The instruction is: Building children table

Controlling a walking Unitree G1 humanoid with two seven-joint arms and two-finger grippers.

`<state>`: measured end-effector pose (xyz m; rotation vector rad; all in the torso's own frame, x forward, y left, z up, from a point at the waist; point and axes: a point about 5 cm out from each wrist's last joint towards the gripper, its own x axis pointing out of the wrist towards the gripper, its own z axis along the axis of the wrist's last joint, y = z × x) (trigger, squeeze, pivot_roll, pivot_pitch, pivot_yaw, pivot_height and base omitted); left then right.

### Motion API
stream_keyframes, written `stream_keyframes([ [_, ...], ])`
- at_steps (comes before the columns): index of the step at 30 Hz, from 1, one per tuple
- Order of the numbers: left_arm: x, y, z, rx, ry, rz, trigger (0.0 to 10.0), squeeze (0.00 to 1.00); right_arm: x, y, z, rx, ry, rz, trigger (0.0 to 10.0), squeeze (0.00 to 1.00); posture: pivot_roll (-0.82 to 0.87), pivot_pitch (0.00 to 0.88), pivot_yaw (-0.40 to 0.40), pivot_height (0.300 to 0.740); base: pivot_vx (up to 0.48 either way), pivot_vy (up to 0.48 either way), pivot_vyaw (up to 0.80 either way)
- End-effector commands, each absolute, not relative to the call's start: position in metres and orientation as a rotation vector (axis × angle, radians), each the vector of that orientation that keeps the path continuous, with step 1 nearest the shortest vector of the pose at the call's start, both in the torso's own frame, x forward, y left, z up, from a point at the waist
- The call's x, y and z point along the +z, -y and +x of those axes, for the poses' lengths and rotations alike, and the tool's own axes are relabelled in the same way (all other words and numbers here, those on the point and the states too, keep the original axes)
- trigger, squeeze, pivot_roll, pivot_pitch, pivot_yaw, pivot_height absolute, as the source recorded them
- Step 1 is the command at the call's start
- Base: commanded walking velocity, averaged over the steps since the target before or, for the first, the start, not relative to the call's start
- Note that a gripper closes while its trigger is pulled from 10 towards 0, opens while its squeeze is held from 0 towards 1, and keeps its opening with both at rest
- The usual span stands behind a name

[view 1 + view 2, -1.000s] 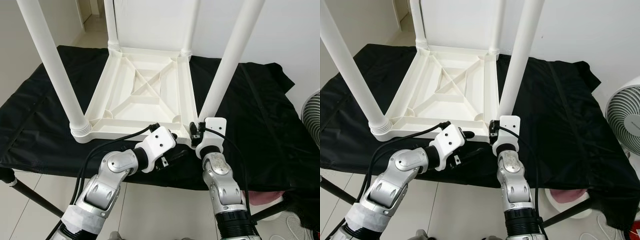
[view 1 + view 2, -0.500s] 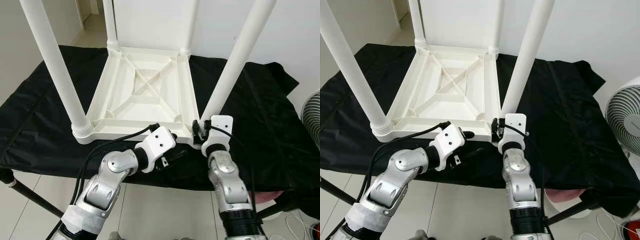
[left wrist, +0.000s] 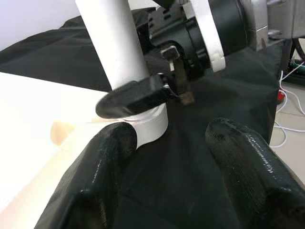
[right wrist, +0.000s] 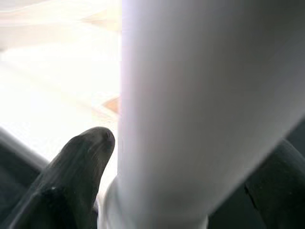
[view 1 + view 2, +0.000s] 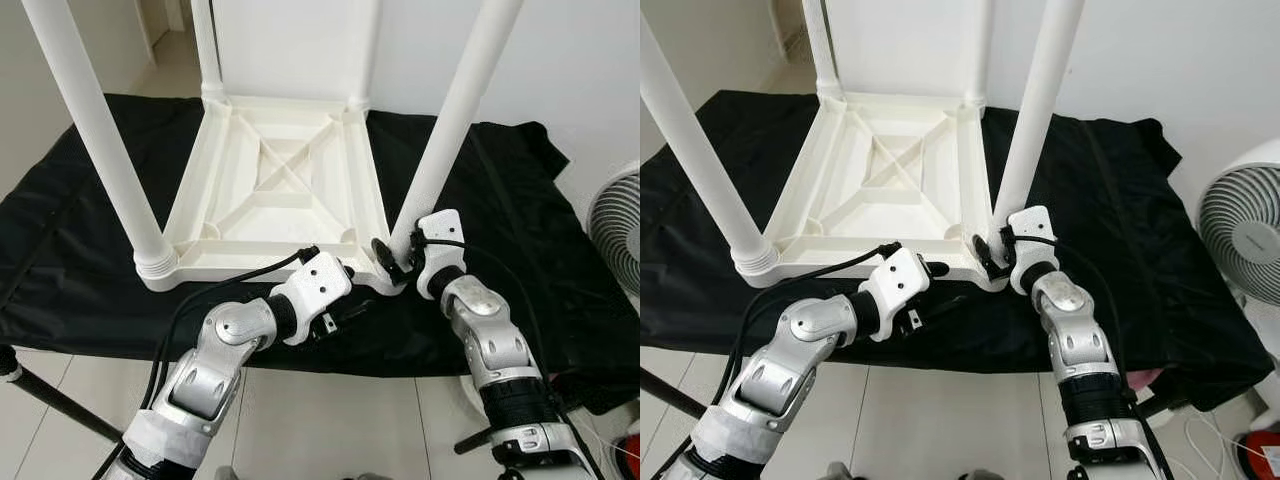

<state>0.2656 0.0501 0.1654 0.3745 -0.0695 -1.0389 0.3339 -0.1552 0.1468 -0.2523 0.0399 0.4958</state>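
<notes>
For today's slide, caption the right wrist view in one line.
Right gripper fingers straddle the white table leg just above its socket.

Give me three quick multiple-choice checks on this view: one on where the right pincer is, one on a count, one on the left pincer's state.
1. Where is the right pincer?
A. at the base of the near right white plastic table leg
B. on the fan
C. hanging idle

2. How many legs stand on the upturned white plastic tabletop?
A. two
B. three
C. four

3. What is the left pincer doing?
A. shut on a leg
B. open, holding nothing
C. shut on the black cloth

Answers: 1 A, its fingers straddle that leg; 2 C, one at each corner; 3 B, fingers spread apart over cloth.
</notes>
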Motion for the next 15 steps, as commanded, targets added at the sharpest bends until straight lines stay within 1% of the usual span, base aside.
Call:
stream_keyframes([
  [1,0.167,-0.053,0.271,-0.962,0.076,0.370,10.0,0.00,0.144,0.150,0.336,0.619,-0.053,-0.275,10.0,0.00,-0.10,0.055,-0.020,0.740,0.000,0.000,0.00],
  [2,0.168,-0.054,0.272,-0.956,0.078,0.373,10.0,0.00,0.143,0.149,0.339,0.669,-0.061,-0.289,10.0,0.00,-0.09,0.055,-0.019,0.740,0.000,0.000,0.00],
  [5,0.169,-0.055,0.273,-0.950,0.079,0.376,10.0,0.00,0.142,0.147,0.341,0.706,-0.067,-0.290,10.0,0.00,-0.09,0.055,-0.019,0.740,0.000,0.000,0.00],
  [6,0.170,-0.056,0.273,-0.945,0.080,0.378,10.0,0.00,0.141,0.147,0.342,0.743,-0.074,-0.289,10.0,0.00,-0.09,0.055,-0.019,0.740,0.000,0.000,0.00],
  [8,0.170,-0.056,0.273,-0.945,0.080,0.378,10.0,0.00,0.141,0.147,0.342,0.743,-0.074,-0.289,10.0,0.00,-0.09,0.055,-0.019,0.740,0.000,0.000,0.00],
  [11,0.171,-0.059,0.272,-0.936,0.078,0.379,10.0,0.00,0.142,0.146,0.345,0.811,-0.065,-0.268,10.0,0.00,-0.07,0.059,-0.017,0.740,0.000,0.000,0.00],
  [13,0.170,-0.059,0.272,-0.935,0.077,0.380,10.0,0.00,0.142,0.147,0.346,0.820,-0.063,-0.268,10.0,0.00,-0.07,0.059,-0.017,0.740,0.000,0.000,0.00],
  [14,0.170,-0.060,0.272,-0.934,0.076,0.380,10.0,0.00,0.141,0.148,0.346,0.833,-0.065,-0.265,7.2,0.00,-0.07,0.060,-0.013,0.740,0.000,0.000,0.00],
  [15,0.170,-0.060,0.272,-0.934,0.075,0.381,10.0,0.00,0.141,0.149,0.347,0.839,-0.067,-0.262,3.5,0.00,-0.07,0.060,-0.013,0.740,0.000,0.000,0.00],
])
